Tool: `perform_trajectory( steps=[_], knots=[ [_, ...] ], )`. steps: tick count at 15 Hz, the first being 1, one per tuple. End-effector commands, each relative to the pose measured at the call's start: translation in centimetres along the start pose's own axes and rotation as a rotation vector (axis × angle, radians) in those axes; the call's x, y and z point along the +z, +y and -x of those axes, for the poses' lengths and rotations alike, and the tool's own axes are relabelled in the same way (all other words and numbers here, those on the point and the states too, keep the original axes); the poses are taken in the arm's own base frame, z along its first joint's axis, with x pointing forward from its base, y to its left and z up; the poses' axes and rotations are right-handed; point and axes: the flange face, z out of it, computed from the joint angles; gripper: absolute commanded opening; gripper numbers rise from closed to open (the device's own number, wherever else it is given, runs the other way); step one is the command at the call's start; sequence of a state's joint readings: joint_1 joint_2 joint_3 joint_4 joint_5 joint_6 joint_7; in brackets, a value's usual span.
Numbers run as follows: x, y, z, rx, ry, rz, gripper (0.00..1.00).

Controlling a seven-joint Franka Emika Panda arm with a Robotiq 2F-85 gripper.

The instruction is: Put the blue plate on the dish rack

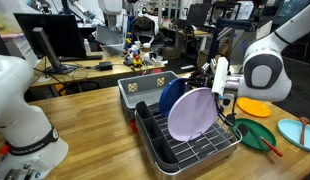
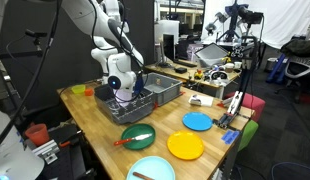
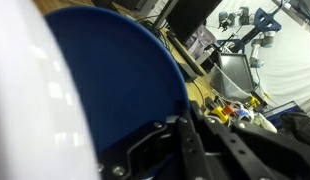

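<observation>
The pincer (image 3: pixel 183 128) pinches the rim of the round deep-blue plastic plate (image 1: pixel 171 97) to hold it upright. The plate stands just beside the pincer, inside the silver wire dish rack (image 1: pixel 200 152), so I think the prongs can prop it.

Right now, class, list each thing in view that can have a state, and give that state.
blue plate: upright in the dish rack, rim gripped.
lavender plate: upright in the rack, beside the blue one.
hand: shut on the blue plate's rim.
green plate: flat on the table, red utensil across it.
</observation>
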State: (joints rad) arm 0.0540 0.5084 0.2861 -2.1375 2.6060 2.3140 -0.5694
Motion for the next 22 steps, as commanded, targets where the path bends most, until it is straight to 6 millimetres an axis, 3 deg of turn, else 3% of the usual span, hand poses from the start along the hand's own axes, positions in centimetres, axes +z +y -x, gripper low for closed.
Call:
perform_trajectory(
  steps=[1, 11, 12, 14, 16, 17, 19, 22],
  knots=[
    [0.5, 0.7, -0.1, 0.038, 0.020, 0.024, 0.02],
    [0.7, 1.5, -0.4, 0.066, 0.029, 0.038, 0.02],
    [0.7, 1.7, -0.3, 0.069, 0.026, 0.040, 0.32],
    [0.6, 1.6, -0.2, 0.076, 0.027, 0.041, 0.38],
    [0.5, 1.7, -0.3, 0.054, 0.015, 0.034, 0.53],
    [0.5, 1.7, -0.3, 0.054, 0.014, 0.034, 0.36],
    [0.5, 1.7, -0.3, 0.054, 0.014, 0.034, 0.50],
    [0.5, 1.7, -0.3, 0.054, 0.013, 0.034, 0.53]
  ],
)
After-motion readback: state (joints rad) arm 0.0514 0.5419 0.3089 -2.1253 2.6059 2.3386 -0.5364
